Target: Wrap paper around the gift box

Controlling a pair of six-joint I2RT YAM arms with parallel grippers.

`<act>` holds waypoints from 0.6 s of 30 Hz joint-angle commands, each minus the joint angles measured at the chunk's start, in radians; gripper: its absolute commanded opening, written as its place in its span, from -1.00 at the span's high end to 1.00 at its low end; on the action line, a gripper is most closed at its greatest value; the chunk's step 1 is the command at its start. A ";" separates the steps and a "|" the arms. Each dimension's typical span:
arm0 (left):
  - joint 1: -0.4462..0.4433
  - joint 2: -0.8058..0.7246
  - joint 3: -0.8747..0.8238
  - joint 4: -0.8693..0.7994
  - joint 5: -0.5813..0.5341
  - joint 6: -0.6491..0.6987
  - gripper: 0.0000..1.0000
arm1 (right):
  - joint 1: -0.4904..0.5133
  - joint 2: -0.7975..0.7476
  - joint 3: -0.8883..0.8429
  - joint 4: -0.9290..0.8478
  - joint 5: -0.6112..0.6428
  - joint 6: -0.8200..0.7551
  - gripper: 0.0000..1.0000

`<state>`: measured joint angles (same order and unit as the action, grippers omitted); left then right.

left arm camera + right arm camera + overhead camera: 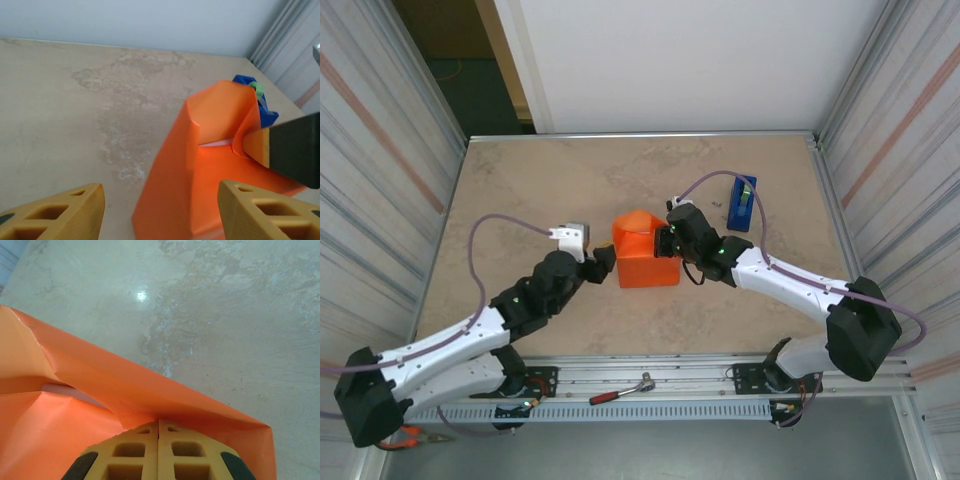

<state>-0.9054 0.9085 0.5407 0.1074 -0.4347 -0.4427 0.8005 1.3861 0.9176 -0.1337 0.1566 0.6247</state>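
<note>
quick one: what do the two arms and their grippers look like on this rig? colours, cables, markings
Both the left arm and the right arm have white links and black joint housings, each trailed by a looping purple-grey cable. A small white block sits on the left wrist. The left gripper and right gripper have black bodies and mustard-yellow fingers with square cut-outs. No markings legible.

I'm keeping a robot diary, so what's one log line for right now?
paper: folded bundle, mid-table | left tool: open, beside paper | right tool: shut, tip on paper fold
</note>
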 commanded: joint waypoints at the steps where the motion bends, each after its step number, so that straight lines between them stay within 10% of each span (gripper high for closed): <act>1: -0.026 0.070 0.020 0.088 -0.037 0.006 -0.20 | 0.030 0.077 -0.080 -0.183 -0.107 0.051 1.00; 9: -0.055 0.177 0.030 0.165 -0.101 0.004 0.22 | 0.029 0.082 -0.081 -0.173 -0.108 0.060 1.00; 15: -0.055 0.229 0.039 0.197 -0.099 0.002 0.94 | 0.029 0.080 -0.083 -0.171 -0.108 0.067 1.00; 18: -0.055 0.240 0.044 0.202 -0.102 0.002 0.84 | 0.029 0.082 -0.082 -0.168 -0.110 0.070 1.00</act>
<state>-0.9577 1.1412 0.5522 0.2657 -0.5045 -0.4416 0.8001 1.3861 0.9119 -0.1188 0.1570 0.6468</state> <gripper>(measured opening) 0.078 0.042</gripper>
